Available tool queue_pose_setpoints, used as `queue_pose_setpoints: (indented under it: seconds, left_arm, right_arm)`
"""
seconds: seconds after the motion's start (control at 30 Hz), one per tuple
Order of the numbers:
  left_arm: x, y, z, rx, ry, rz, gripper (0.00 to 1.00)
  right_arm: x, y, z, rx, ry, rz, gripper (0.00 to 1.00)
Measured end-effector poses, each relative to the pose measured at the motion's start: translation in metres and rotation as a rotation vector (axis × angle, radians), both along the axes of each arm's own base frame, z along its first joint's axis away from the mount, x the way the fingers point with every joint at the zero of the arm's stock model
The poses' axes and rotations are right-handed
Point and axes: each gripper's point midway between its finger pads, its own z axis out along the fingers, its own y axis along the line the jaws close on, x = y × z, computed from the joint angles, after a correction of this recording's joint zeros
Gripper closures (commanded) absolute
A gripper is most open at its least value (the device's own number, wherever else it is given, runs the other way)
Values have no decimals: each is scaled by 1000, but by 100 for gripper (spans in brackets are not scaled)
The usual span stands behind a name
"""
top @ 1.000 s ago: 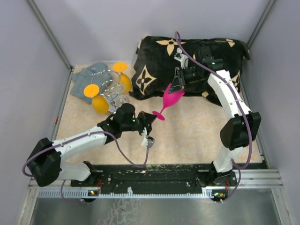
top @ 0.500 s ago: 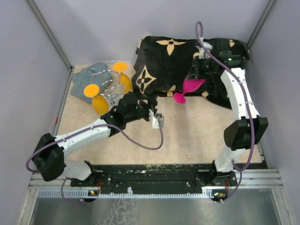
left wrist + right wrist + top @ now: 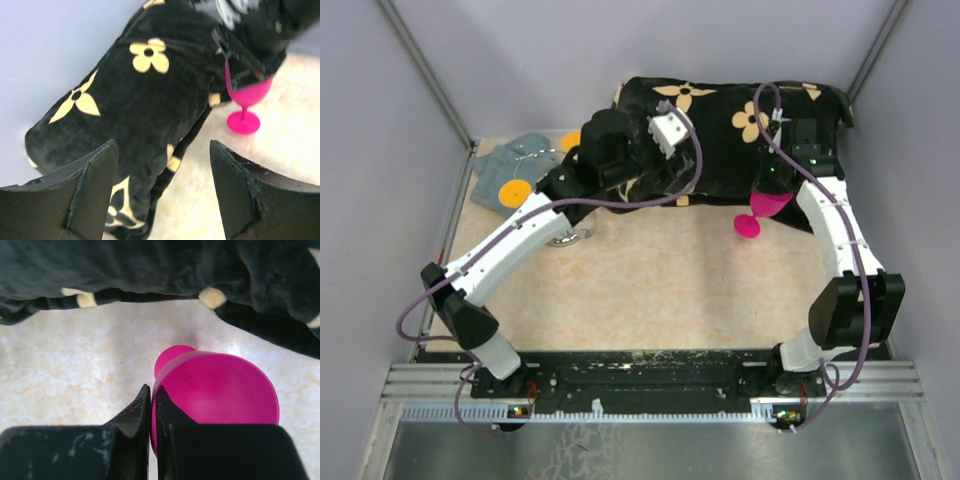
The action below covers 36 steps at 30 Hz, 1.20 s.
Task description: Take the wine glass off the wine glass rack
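Observation:
The pink wine glass (image 3: 768, 205) is upright in front of the black pillow, well right of the rack, its foot (image 3: 243, 122) at or just above the mat. My right gripper (image 3: 152, 390) is shut on the glass's rim (image 3: 220, 385), one finger inside the bowl and one outside. The chrome wine glass rack (image 3: 567, 237) is mostly hidden behind my left arm; only its base and some wire show. My left gripper (image 3: 162, 149) is open and empty, raised beside the pillow and facing the pink glass.
Orange glass feet (image 3: 515, 192) (image 3: 570, 142) still show at the rack, which stands by a grey-blue cloth (image 3: 505, 165). The black flowered pillow (image 3: 720, 100) fills the back right. Grey walls close in on both sides. Beige mat (image 3: 660, 280) lies between the arms.
My right arm carried the pink glass right and lower, to the pillow's front right. My left gripper opened, and the left arm swung up from the table's middle toward the pillow.

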Motion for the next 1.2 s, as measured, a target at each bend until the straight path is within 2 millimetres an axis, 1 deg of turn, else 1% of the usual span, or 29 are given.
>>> queue_pose_setpoints:
  seconds: [0.1,0.13,0.2,0.27,0.37,0.4,0.43,0.53,0.67,0.77,0.87,0.9,1.07,1.17,1.2]
  left_arm:
    - [11,-2,21,-84,90,31,19]
    - [16,1,28,-115,123,47,19]
    - [28,11,36,-162,177,84,19]
    - [42,29,39,-205,233,136,19]
    - [61,57,34,-245,308,215,19]
    - [74,81,24,-263,371,284,19]
    - [74,81,23,-264,372,287,18]
    - [78,100,12,-273,425,334,17]
    - [71,127,-2,-285,494,395,13]
    - [67,145,-6,-304,525,434,12]
    - [63,161,-5,-326,543,463,11]
    - [63,166,-3,-336,546,472,11]
    - [61,185,1,-381,573,504,5]
    - [61,194,-6,-406,618,520,0]
    - [61,197,-9,-409,631,529,0]
  right_arm:
    - [-4,-6,-16,-27,13,-44,100]
    - [-4,-7,-20,-39,12,-54,100]
    - [-4,-6,-25,-63,10,-66,100]
    - [-3,-3,-27,-84,2,-70,100]
    - [2,-2,-27,-106,-22,-83,100]
    - [5,-3,-28,-121,-35,-96,100]
    - [5,-3,-28,-122,-36,-96,100]
    - [7,-5,-31,-129,-42,-112,100]
    - [8,-6,-47,-141,-15,-123,100]
    - [5,-5,-61,-149,19,-121,100]
    - [4,-3,-70,-153,43,-115,100]
    - [5,-3,-71,-153,43,-114,98]
    - [6,-1,-73,-151,45,-112,79]
    - [6,1,-80,-143,66,-105,67]
    - [6,2,-83,-140,73,-103,62]
